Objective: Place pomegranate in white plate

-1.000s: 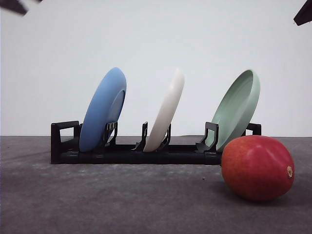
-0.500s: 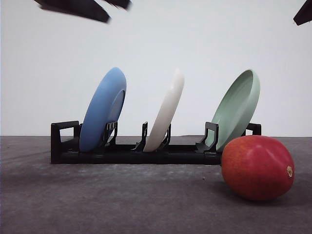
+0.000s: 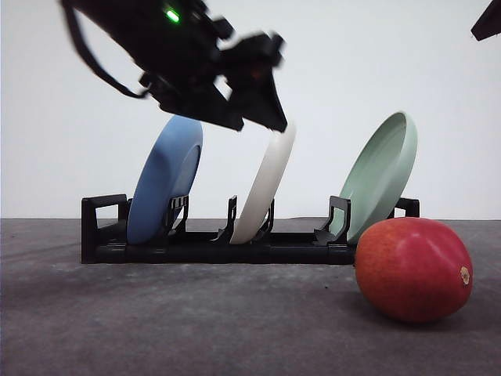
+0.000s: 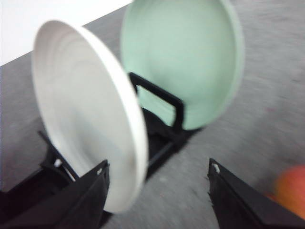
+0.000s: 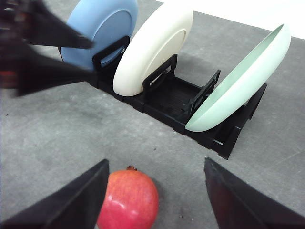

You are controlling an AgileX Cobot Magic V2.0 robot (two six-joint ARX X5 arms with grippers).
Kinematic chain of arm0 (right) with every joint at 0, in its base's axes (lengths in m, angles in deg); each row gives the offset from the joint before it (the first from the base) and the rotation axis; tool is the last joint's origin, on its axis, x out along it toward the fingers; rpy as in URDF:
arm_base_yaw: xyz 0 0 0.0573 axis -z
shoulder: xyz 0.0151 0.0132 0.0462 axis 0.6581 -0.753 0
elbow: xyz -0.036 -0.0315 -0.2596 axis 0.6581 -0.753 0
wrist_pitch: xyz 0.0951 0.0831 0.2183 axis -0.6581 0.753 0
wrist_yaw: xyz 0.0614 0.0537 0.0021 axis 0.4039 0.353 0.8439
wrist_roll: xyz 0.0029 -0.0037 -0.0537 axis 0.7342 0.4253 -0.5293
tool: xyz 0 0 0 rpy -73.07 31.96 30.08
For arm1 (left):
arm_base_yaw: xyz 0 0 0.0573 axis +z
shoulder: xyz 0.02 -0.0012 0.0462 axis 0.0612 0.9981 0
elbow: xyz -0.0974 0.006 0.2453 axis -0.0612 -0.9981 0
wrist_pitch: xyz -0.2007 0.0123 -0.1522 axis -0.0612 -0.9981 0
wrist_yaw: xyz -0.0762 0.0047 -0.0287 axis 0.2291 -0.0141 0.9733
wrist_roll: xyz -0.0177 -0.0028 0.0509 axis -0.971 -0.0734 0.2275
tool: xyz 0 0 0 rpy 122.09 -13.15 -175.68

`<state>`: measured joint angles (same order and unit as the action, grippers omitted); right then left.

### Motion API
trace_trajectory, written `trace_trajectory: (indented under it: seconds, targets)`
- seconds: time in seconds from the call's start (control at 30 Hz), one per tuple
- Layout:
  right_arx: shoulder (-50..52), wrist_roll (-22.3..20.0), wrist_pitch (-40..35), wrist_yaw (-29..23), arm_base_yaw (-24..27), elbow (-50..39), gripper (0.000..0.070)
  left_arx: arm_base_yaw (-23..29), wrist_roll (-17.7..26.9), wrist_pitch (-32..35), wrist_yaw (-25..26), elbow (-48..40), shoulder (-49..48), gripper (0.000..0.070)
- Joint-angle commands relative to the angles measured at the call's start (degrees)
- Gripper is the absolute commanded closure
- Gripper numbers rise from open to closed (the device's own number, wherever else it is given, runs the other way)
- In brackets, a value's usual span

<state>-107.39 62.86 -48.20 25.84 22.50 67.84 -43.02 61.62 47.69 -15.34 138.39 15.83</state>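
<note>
The smooth, glossy red pomegranate (image 3: pixel 413 269) with its orange-yellow blush sits on the grey matte tabletop (image 3: pixel 196 321), in front of the right end of the black plastic dish rack (image 3: pixel 211 239) and just before the pale green round plate (image 3: pixel 381 174) that leans in the rack's right slot. In my right wrist view the fruit (image 5: pixel 127 200) lies between my right gripper (image 5: pixel 155 195) fingers, but nothing touches it; those jaws stand wide apart and empty above the table.

The round, matte cream-white plate (image 3: pixel 266 184) stands tilted on edge in the middle slot, with the round blue plate (image 3: pixel 164 178) tilted in the left slot. My left gripper (image 3: pixel 254 106) hangs in the air over the rack, its dark tip right at the white plate's upper rim in the front view; I cannot tell whether it touches. In my left wrist view the left gripper (image 4: pixel 157 191) is spread open and holds nothing, the white plate (image 4: pixel 81 129) sits close by one finger, the green plate (image 4: pixel 183 57) is behind it, and the blurred fruit (image 4: pixel 291 190) shows at the frame's edge.
</note>
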Motion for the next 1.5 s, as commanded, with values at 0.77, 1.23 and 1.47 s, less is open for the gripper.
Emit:
trace_trajectory:
  seconds: [0.77,1.23,1.47]
  targets:
    - [-0.13,-0.23,-0.83,-0.04,-0.24,0.92,0.0295,-0.38,-2.23,0.56,-7.53,15.23,19.19,0.0469]
    - [-0.13,-0.24,-0.83,-0.04,-0.24,0.92,0.0295,-0.43,-6.38,-7.12,-7.53,21.25,19.17,0.0687]
    - [-0.13,-0.23,-0.83,-0.11,-0.24,0.92,0.0295,-0.43,-8.17,-14.01,-7.51,25.03,19.17,0.0687]
